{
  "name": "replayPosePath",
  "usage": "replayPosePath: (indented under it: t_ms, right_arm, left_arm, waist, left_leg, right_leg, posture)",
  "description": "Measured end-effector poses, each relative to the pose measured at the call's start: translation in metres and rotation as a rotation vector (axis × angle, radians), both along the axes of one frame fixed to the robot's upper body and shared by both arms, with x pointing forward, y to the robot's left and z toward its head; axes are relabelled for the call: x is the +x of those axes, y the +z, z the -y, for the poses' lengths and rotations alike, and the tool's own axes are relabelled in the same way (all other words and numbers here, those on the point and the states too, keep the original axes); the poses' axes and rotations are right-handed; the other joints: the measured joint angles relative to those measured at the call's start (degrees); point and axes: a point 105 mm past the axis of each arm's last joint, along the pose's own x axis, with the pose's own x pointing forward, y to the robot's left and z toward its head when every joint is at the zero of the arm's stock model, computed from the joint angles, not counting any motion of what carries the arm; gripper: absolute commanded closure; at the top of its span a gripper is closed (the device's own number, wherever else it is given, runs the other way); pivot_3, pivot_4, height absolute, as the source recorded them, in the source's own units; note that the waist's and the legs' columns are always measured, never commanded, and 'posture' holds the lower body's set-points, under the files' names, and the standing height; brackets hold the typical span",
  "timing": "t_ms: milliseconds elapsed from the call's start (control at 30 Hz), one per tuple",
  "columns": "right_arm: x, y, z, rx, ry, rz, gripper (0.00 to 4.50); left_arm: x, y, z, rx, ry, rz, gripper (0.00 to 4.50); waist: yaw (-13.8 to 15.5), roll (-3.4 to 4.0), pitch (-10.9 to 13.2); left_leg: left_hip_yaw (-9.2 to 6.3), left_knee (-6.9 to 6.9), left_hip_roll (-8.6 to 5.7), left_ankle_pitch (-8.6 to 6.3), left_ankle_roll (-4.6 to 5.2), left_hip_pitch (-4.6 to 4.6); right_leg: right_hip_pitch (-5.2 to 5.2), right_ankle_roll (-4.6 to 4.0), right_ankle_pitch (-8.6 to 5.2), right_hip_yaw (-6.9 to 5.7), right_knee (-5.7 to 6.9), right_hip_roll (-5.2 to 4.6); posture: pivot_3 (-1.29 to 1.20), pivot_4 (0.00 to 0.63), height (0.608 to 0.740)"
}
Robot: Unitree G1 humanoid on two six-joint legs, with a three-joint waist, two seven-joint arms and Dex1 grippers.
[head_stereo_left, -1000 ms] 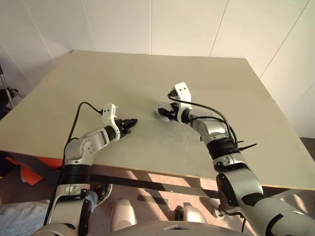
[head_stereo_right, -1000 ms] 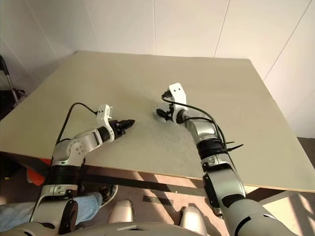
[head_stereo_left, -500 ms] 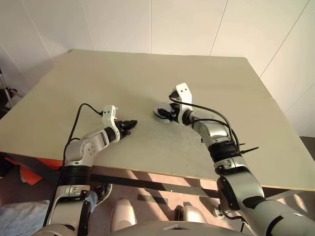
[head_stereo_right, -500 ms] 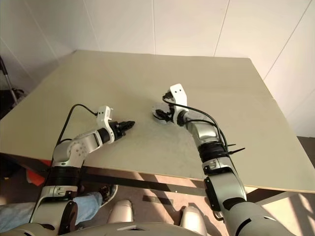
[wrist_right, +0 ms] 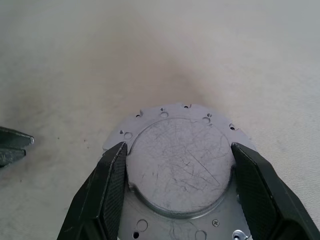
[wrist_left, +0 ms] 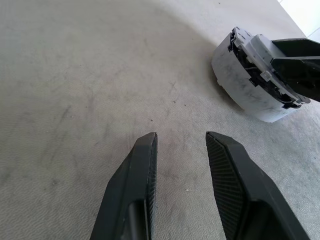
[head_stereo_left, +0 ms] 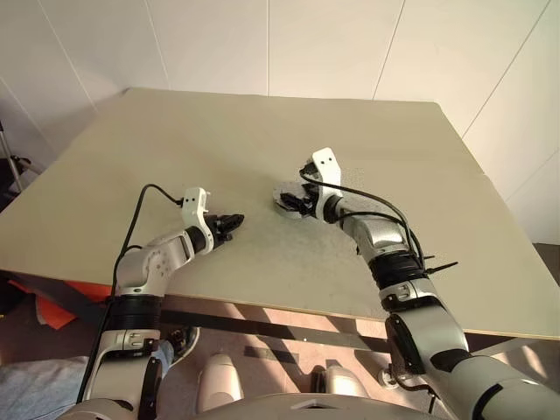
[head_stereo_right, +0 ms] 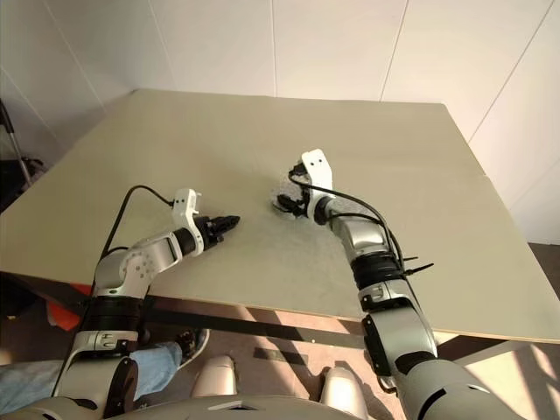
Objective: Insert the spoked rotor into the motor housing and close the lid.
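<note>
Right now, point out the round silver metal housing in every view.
Left eye view: round silver metal housing mid-table, at the right arm's black fingers.
Right eye view: mid-table, same spot.
Left wrist view: on the table beyond the left fingers.
Right wrist view: between the right fingers.
Shared landmark: the right arm's black fingers.

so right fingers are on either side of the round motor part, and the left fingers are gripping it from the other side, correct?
Not quite. The right gripper does straddle the motor part, but the left gripper holds nothing: the left wrist view shows its fingers open over bare table, apart from the part.
</note>
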Motion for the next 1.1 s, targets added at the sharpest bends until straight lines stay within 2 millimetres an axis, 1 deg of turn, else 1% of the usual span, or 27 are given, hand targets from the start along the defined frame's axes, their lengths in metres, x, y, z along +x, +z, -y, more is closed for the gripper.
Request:
replayPosePath:
  t_ms: [200, 400, 767, 900, 1100]
  right_arm:
    - [-0.0001, 0.0008, 0.0005, 0.015, -0.002, -0.007, 1.33]
    - [0.0032, -0.0015, 0.0025, -0.068, -0.031, 0.036, 1.33]
    - [0.0052, -0.0008, 0.0021, -0.084, -0.031, 0.050, 1.33]
    - [0.0035, 0.0009, 0.0014, -0.075, -0.011, 0.046, 1.33]
    - [-0.0032, 0.0084, 0.0024, -0.078, 0.051, 0.078, 1.33]
  left_arm:
    - [-0.0008, -0.0020, -0.0009, 0.006, 0.003, -0.005, 2.87]
    - [-0.0008, -0.0022, -0.0010, 0.007, 0.003, -0.005, 2.87]
    - [-0.0008, -0.0023, -0.0012, 0.008, 0.003, -0.005, 2.87]
    - [-0.0008, -0.0025, -0.0013, 0.008, 0.003, -0.006, 2.87]
    - [-0.0010, -0.0029, -0.0011, 0.009, 0.001, -0.007, 2.87]
  waist:
    - [0.0, 0.00, 0.0]
    - [0.1, 0.00, 0.0]
    - [0.1, 0.00, 0.0]
    - [0.0, 0.00, 0.0]
    - [0.0, 0.00, 0.0]
  left_leg:
    - [0.00, -0.01, 0.00, 0.00, 0.00, 0.00]
    - [0.00, 0.00, 0.00, 0.00, -0.01, -0.01]
    - [0.00, 0.00, 0.00, 0.00, 0.00, -0.03]
    - [0.00, 0.00, 0.00, 0.00, 0.00, -0.03]
    - [0.00, 0.00, 0.00, 0.00, 0.01, -0.05]
  right_leg:
    - [0.00, 0.00, 0.00, 0.00, -0.01, 0.00]
    - [0.00, 0.00, 0.00, 0.00, 0.00, -0.01]
    - [0.00, 0.00, 0.00, -0.01, -0.01, 0.00]
    - [0.00, 0.00, 0.00, -0.01, -0.01, 0.00]
    - [-0.01, 0.00, 0.00, -0.01, -0.03, 0.00]
  posture:
    - [0.00, 0.000, 0.740]
    - [0.00, 0.000, 0.740]
    - [0.00, 0.000, 0.740]
    - [0.00, 0.000, 0.740]
    - [0.00, 0.000, 0.740]
